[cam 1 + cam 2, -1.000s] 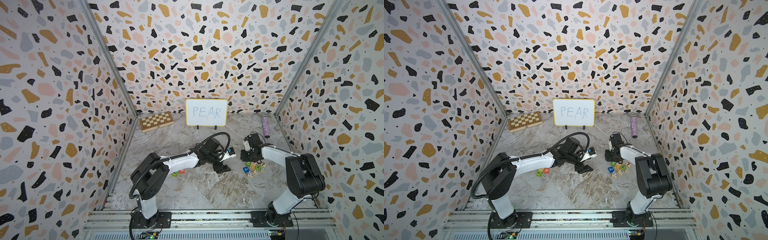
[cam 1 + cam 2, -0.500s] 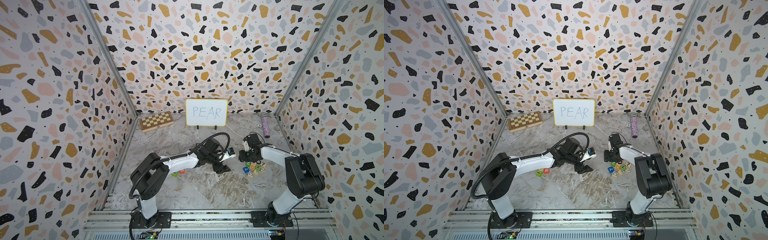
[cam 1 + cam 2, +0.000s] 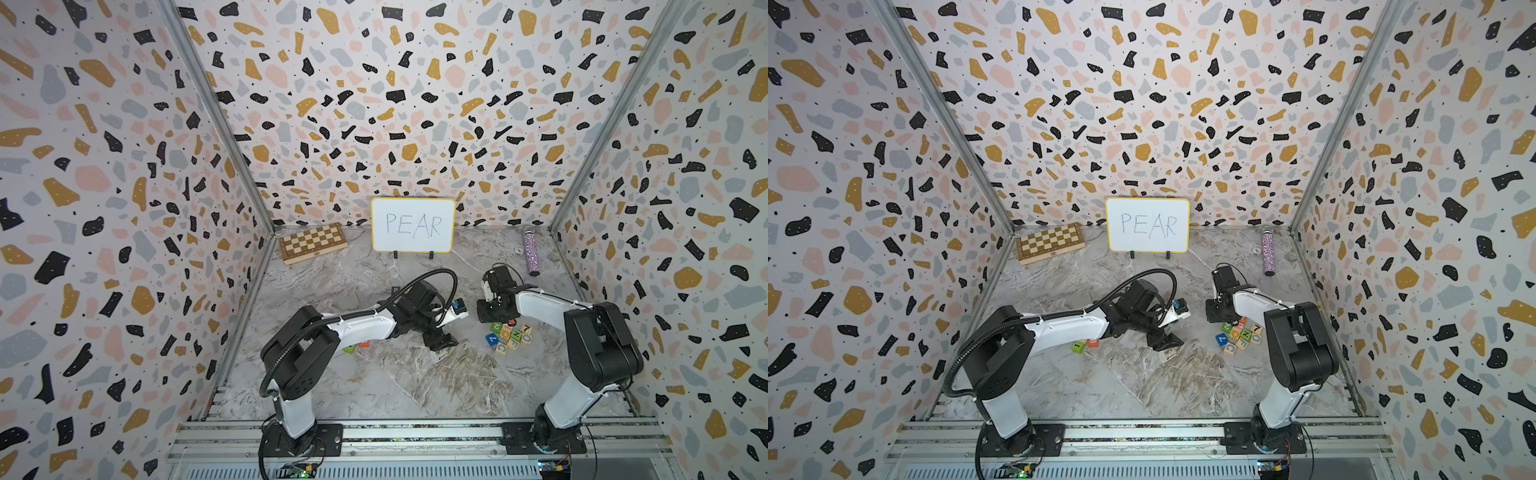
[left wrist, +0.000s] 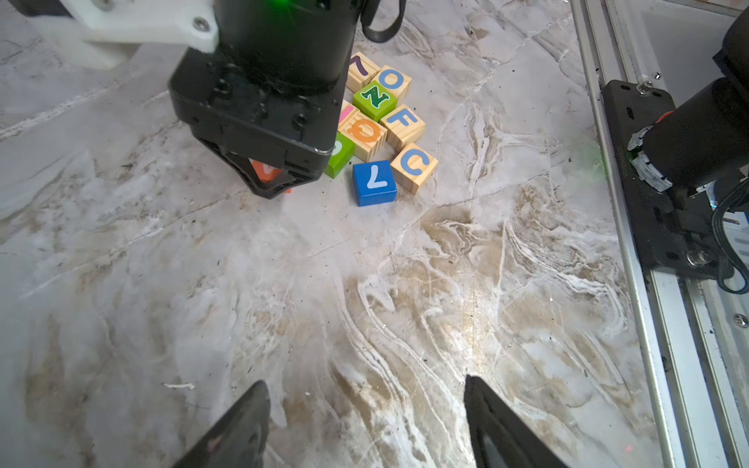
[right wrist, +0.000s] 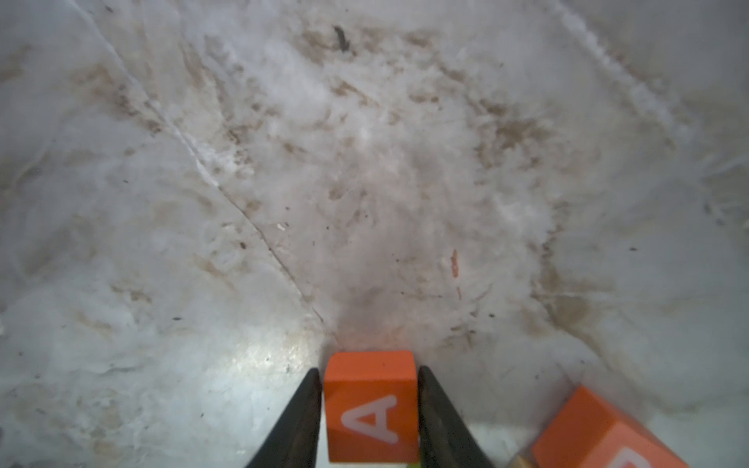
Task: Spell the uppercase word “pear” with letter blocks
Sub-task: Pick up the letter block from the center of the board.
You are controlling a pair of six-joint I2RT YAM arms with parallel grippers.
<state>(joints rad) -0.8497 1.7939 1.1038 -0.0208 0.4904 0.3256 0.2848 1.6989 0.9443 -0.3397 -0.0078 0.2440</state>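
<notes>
My right gripper (image 5: 369,369) is shut on an orange-red letter block with a white A (image 5: 371,405), one finger on each side, at the far edge of the block cluster (image 3: 509,336). A second orange-red block (image 5: 595,433) lies close beside it; its letter is cut off. In the left wrist view the right gripper (image 4: 269,182) points down with orange showing between its fingers. A black P block (image 3: 395,289) sits behind the left arm. My left gripper (image 4: 364,381) is open over bare table, nothing between its fingers; both top views show it (image 3: 440,341) (image 3: 1165,343) left of the cluster.
The cluster holds blue 7 (image 4: 373,183), wooden C (image 4: 414,167), F, O and green N (image 4: 375,99) cubes. A green cube (image 3: 1077,345) and an orange-red cube (image 3: 1093,342) lie under the left arm. The PEAR whiteboard (image 3: 412,224), chessboard (image 3: 312,242) and glitter tube (image 3: 531,252) stand at the back.
The right gripper has shifted slightly left at the edge of the block cluster. The left arm has moved slightly, its gripper a little left and toward the front.
</notes>
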